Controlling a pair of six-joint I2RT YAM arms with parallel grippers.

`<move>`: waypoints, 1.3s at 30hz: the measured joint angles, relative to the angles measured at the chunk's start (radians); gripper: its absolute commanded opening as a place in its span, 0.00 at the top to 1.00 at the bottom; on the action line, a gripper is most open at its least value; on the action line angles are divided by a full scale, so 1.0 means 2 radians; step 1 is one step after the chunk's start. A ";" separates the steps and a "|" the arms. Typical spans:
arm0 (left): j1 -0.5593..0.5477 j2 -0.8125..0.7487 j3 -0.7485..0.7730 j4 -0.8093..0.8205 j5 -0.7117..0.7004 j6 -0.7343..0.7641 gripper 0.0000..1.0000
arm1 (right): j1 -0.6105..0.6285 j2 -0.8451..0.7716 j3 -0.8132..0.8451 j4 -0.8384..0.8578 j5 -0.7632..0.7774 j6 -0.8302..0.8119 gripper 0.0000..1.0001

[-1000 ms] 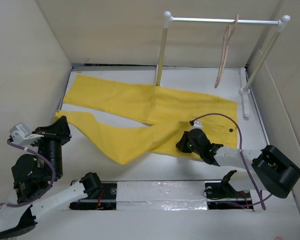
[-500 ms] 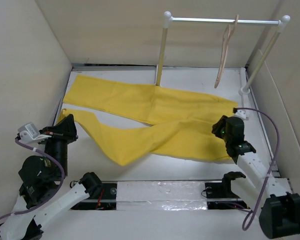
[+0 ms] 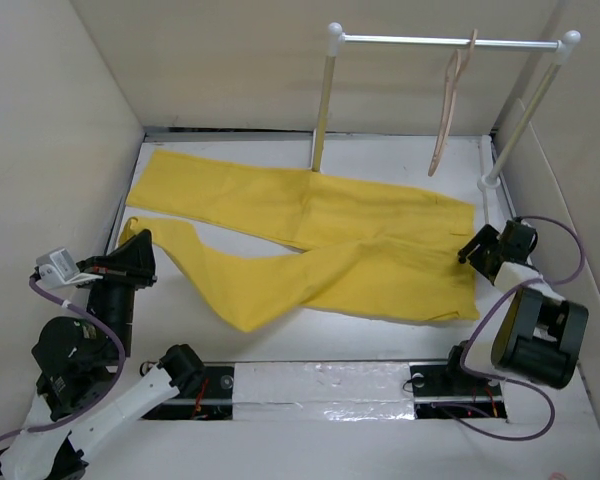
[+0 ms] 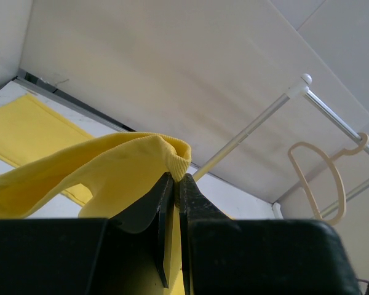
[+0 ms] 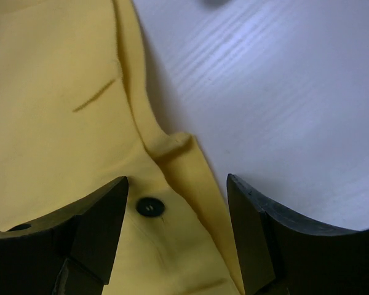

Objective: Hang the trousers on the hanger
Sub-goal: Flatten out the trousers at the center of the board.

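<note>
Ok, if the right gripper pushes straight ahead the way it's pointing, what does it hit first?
Most likely the trousers, at the waistband edge by the dark button; the open right gripper straddles that edge. Depth is unclear from the wrist view.

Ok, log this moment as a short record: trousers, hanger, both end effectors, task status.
trousers: spread on the table, legs pointing left, waistband on the right
hanger: hooked on the rail, nothing on it
left end effector: shut on the end of one trouser leg
right end effector: open, over the waistband edge near the button, gripping nothing
task status: trousers not yet on the hanger
</note>
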 measured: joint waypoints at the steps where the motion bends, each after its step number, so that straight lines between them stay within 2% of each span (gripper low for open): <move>1: 0.000 -0.003 0.000 0.000 0.000 0.001 1.00 | -0.001 0.024 0.009 0.010 -0.017 0.000 0.46; 3: 0.000 -0.006 0.000 0.001 0.000 0.001 1.00 | -0.002 0.056 0.017 0.033 -0.045 0.002 0.67; 4: 0.000 -0.007 0.000 0.001 0.000 0.001 1.00 | -0.004 0.068 0.018 0.045 -0.058 0.006 0.85; 7: 0.000 -0.007 0.000 0.001 0.000 0.001 1.00 | -0.005 0.099 0.029 0.068 -0.091 0.016 1.00; 10: 0.000 -0.007 -0.003 0.003 0.000 0.001 1.00 | -0.005 0.137 0.061 0.082 -0.108 0.029 1.00; 15: 0.000 -0.007 -0.004 0.004 0.001 0.002 1.00 | 0.006 0.221 0.167 0.085 -0.114 0.045 1.00; 16: 0.000 -0.007 -0.004 0.004 0.001 0.002 1.00 | 0.010 0.234 0.188 0.084 -0.112 0.045 0.95; 17: 0.000 -0.007 -0.004 0.004 0.001 0.003 1.00 | 0.013 0.242 0.205 0.083 -0.107 0.045 0.85; 18: 0.000 -0.007 -0.004 0.004 0.001 0.003 1.00 | 0.015 0.245 0.217 0.081 -0.103 0.045 0.69; 19: 0.000 -0.007 -0.005 0.004 0.001 0.003 1.00 | 0.018 0.244 0.225 0.080 -0.096 0.044 0.42; 20: 0.000 -0.007 -0.006 0.004 0.001 0.003 1.00 | 0.020 0.238 0.228 0.080 -0.087 0.043 0.32; 22: 0.000 -0.007 -0.008 0.004 0.001 0.003 1.00 | 0.020 0.219 0.226 0.076 -0.072 0.038 0.17; 26: 0.000 -0.007 -0.010 0.004 0.001 0.003 1.00 | 0.020 0.105 0.155 0.082 -0.028 0.040 0.22; 28: 0.000 -0.007 -0.010 0.004 0.001 0.003 1.00 | 0.015 0.029 0.093 0.086 -0.009 0.047 0.29; 31: 0.000 -0.009 -0.010 0.004 0.001 0.003 1.00 | -0.018 -0.067 -0.007 0.098 -0.004 0.058 0.32; 35: 0.000 -0.017 -0.010 0.004 0.000 0.003 1.00 | -0.092 -0.117 -0.097 0.089 -0.016 0.059 0.30; 39: 0.000 -0.019 -0.010 0.004 0.001 0.003 1.00 | -0.107 -0.107 -0.111 0.074 -0.045 0.052 0.30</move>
